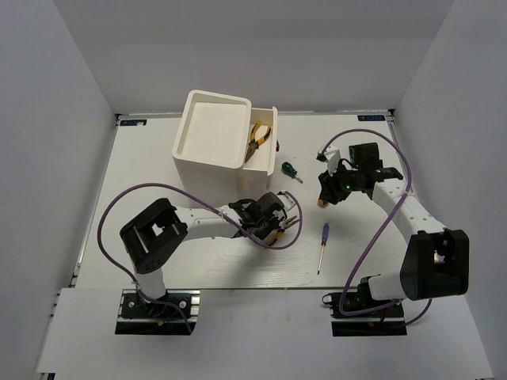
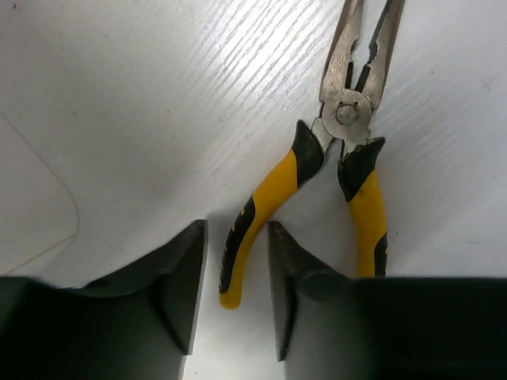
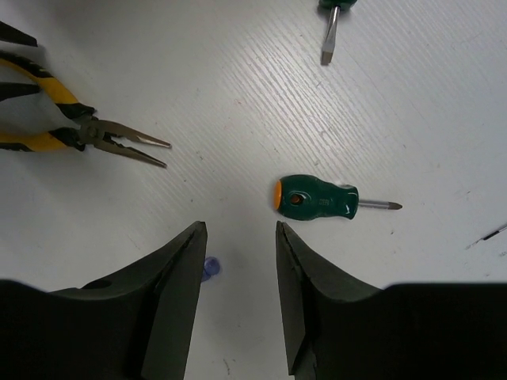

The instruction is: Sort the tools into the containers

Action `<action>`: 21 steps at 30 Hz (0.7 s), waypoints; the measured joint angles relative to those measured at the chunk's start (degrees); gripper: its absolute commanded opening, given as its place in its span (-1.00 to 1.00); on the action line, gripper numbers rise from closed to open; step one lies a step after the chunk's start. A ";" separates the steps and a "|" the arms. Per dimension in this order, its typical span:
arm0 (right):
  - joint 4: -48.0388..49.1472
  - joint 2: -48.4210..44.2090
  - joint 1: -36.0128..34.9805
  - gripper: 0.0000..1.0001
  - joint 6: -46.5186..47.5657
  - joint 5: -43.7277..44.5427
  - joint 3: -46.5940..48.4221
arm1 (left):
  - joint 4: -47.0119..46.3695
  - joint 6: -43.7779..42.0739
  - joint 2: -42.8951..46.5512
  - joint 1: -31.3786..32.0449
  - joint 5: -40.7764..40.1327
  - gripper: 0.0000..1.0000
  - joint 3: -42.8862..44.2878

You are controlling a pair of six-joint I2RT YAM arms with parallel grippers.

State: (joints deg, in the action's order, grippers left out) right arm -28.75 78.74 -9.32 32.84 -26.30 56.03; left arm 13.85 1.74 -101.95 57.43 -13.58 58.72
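Note:
One pair of yellow-and-black pliers (image 1: 291,224) lies flat on the table just right of my left gripper (image 1: 276,220). In the left wrist view the left gripper (image 2: 236,277) is open and straddles the tip of one handle of these pliers (image 2: 269,194), with a gap on both sides. A second pair of pliers (image 1: 258,139) lies inside the narrow white bin (image 1: 261,169), which stands against the tall white bin (image 1: 204,164). My right gripper (image 3: 238,269) is open and empty, hovering just short of the orange-green stubby screwdriver (image 3: 317,199).
A green stubby screwdriver (image 1: 291,170) lies right of the narrow bin. The slim blue-handled screwdriver (image 1: 323,244) lies near the table's front edge between the two arms. Its handle end (image 3: 210,269) shows beside my right gripper's left finger. White walls enclose the table.

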 measured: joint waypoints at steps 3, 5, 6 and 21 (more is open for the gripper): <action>-0.02 -0.15 0.00 -0.07 -0.33 0.02 -0.48 | -0.72 -0.28 -0.61 0.00 0.66 -0.61 0.31; 0.02 -0.17 0.04 -0.07 -0.55 0.00 -0.63 | -0.98 -0.70 -0.70 0.02 1.29 -0.88 0.33; 0.04 -0.17 0.09 -0.07 -0.59 0.02 -0.63 | -1.07 -0.85 -0.72 0.02 1.38 -0.99 0.33; 2.47 -0.76 1.42 -0.12 -1.07 4.11 -2.62 | 16.37 -5.27 5.86 4.04 10.86 -1.00 23.39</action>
State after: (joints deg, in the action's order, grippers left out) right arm -26.28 77.97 -7.90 31.77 -22.20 53.41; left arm 30.22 -3.53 -96.09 61.47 -2.72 82.11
